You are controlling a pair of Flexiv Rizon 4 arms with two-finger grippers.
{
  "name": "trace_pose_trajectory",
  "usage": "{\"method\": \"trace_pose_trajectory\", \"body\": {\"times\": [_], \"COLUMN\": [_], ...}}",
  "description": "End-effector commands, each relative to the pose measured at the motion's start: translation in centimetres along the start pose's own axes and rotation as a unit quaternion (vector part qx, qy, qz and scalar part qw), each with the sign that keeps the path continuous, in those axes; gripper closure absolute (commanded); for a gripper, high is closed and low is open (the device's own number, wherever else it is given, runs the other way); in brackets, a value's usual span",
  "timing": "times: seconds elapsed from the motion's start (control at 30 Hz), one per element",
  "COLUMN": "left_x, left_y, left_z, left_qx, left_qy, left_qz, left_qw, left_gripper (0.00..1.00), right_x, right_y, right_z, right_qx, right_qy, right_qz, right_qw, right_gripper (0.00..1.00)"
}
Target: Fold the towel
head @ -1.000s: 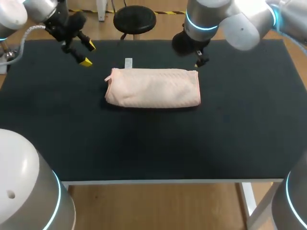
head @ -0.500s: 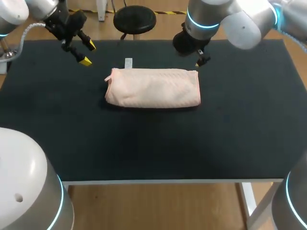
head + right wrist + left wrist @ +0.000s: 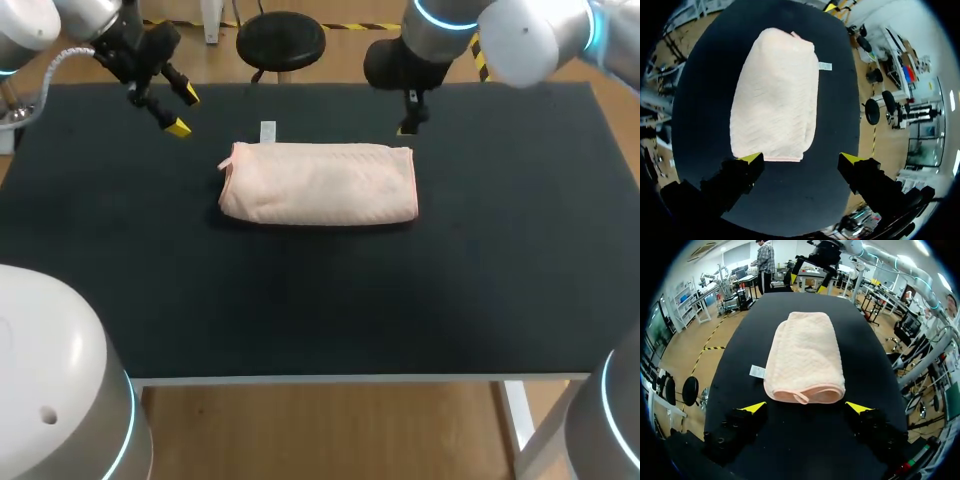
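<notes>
The left end effector (image 3: 183,112) is released: its two yellow-tipped fingers are spread wide with nothing between them, and it hangs above the desk (image 3: 320,300). Ahead of it, apart from the fingertips, lies the towel (image 3: 320,183), a pale pink bundle folded into a long, thick shape that rests flat on the dark desk surface. The towel's short end with the small loop faces this end effector. A small white tag (image 3: 268,131) lies on the desk just beside one long edge of the towel, ahead of the same fingers.

The right end effector (image 3: 408,118) is also released, fingers well apart and holding nothing. It hovers near the towel's opposite short end, by one corner. In its wrist view the towel stretches away ahead of the fingers.
</notes>
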State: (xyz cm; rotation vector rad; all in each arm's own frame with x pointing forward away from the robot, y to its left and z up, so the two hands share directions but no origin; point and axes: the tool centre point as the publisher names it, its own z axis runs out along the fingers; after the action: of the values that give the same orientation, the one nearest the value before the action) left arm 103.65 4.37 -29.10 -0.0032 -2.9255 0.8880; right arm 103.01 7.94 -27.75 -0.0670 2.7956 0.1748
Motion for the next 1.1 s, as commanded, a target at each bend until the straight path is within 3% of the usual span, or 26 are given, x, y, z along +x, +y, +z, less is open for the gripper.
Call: {"method": "trace_pose_trajectory", "body": {"times": [0.03,0.53,0.57,0.6,0.67,0.7,0.73,0.77,0.8,0.93,0.97,1.03,1.07,1.1], "left_x": [-0.1,-0.1,-0.1,-0.1,-0.1,-0.1,-0.1,-0.1,-0.1,-0.1,-0.1,-0.1,-0.1,-0.1], "left_y": [0.1,0.1,0.1,0.1,0.1,0.1,0.1,0.1,0.1,0.1,0.1,0.1,0.1,0.1], "left_z": [0.1,0.1,0.1,0.1,0.1,0.1,0.1,0.1,0.1,0.1,0.1,0.1,0.1,0.1], "left_qx": [0.000,0.000,0.000,0.000,0.000,0.000,0.000,0.000,0.000,0.000,0.000,0.000,0.000,0.000], "left_qy": [0.000,0.000,0.000,0.000,0.000,0.000,0.000,0.000,0.000,0.000,0.000,0.000,0.000,0.000], "left_qz": [0.001,0.001,0.001,0.001,0.001,0.001,0.001,0.001,0.001,0.001,0.001,0.001,0.001,0.001], "left_qw": [1.000,1.000,1.000,1.000,1.000,1.000,1.000,1.000,1.000,1.000,1.000,1.000,1.000,1.000], "left_gripper": [0.00,0.00,0.00,0.00,0.00,0.00,0.00,0.00,0.00,0.00,0.00,0.00,0.00,0.00], "right_x": [0.4,0.4,0.7,1.4,2.6,3.2,3.6,4.0,4.4,5.5,5.7,5.9,6.2,6.4], "right_y": [-0.6,-0.6,-1.2,-1.7,-1.9,-1.9,-1.8,-1.6,-1.4,-1.0,-0.9,-1.0,-1.0,-1.2], "right_z": [-0.6,-0.6,0.2,0.7,1.3,1.4,1.5,1.5,1.4,1.0,0.9,1.0,1.0,1.0], "right_qx": [-0.148,-0.148,-0.151,-0.163,-0.174,-0.169,-0.164,-0.179,-0.181,-0.229,-0.236,-0.239,-0.241,-0.233], "right_qy": [0.083,0.083,0.096,0.092,0.098,0.091,0.084,0.103,0.093,0.095,0.094,0.094,0.100,0.101], "right_qz": [0.395,0.395,0.443,0.464,0.538,0.554,0.585,0.614,0.629,0.697,0.697,0.721,0.720,0.732], "right_qw": [0.903,0.903,0.878,0.866,0.819,0.810,0.790,0.762,0.751,0.673,0.670,0.644,0.643,0.632], "right_gripper": [0.00,0.00,0.00,0.00,0.00,0.00,0.00,0.00,0.00,0.00,0.00,0.00,0.00,0.00]}}
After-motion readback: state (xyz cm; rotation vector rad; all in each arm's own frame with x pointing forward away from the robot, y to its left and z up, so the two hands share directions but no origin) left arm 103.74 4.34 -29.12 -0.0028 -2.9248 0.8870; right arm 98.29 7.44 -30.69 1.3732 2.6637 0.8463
